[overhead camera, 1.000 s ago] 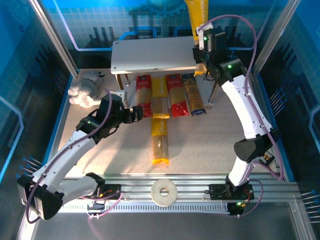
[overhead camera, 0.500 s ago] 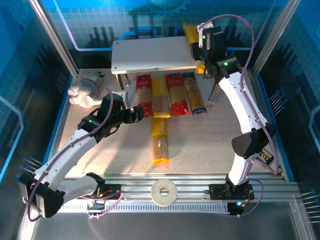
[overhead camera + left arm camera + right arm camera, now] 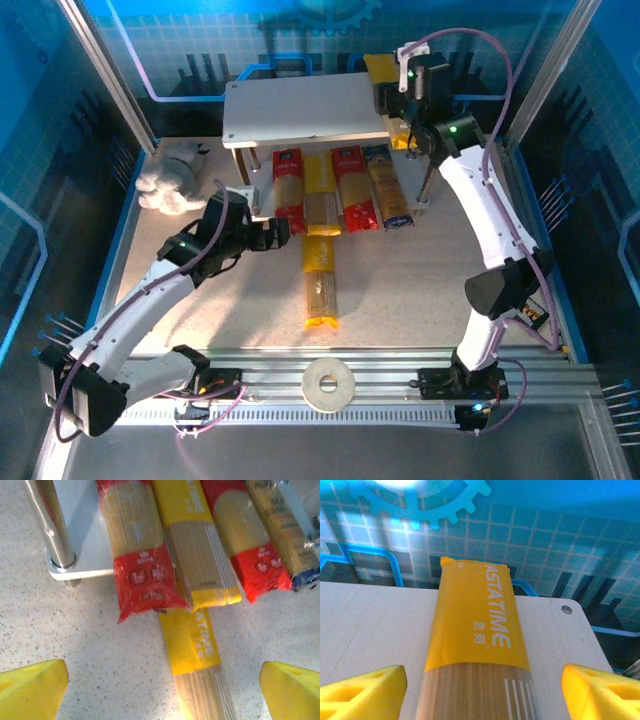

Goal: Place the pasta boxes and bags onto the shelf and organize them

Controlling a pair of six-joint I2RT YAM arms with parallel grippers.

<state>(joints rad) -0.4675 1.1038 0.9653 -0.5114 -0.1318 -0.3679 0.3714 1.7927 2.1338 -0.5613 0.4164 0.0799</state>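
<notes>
My right gripper (image 3: 388, 100) hangs over the far right corner of the top board (image 3: 280, 105) of the shelf (image 3: 330, 125), jaws spread wide. The top yellow pack (image 3: 472, 630) lies lengthwise between my right fingers (image 3: 362, 687) on that board, with a gap on either side, so I am not gripping it. Its far end reaches past the board's far edge, towards the blue back wall (image 3: 560, 540). My left gripper (image 3: 278, 230) is held well above the tabletop (image 3: 100, 655), also wide open and holding nothing, just near of the shelf's lower board (image 3: 85, 530). Four packs lie side by side on that board ahead of it. From left to right they are the left red pack (image 3: 137, 555), the middle yellow pack (image 3: 195, 545), the right red pack (image 3: 245, 545) and the clear pack (image 3: 285, 530) with its dark blue near end. Their near ends stick out over the board's near edge. The loose yellow pack (image 3: 192, 650) lies on the tabletop, running near to far, its far end tucked under the near end of the middle yellow pack. In my left wrist view it runs up the middle between my left fingers (image 3: 32, 687). From above, my left fingertips sit just left of its far end, close beside the near end of the left red pack.
</notes>
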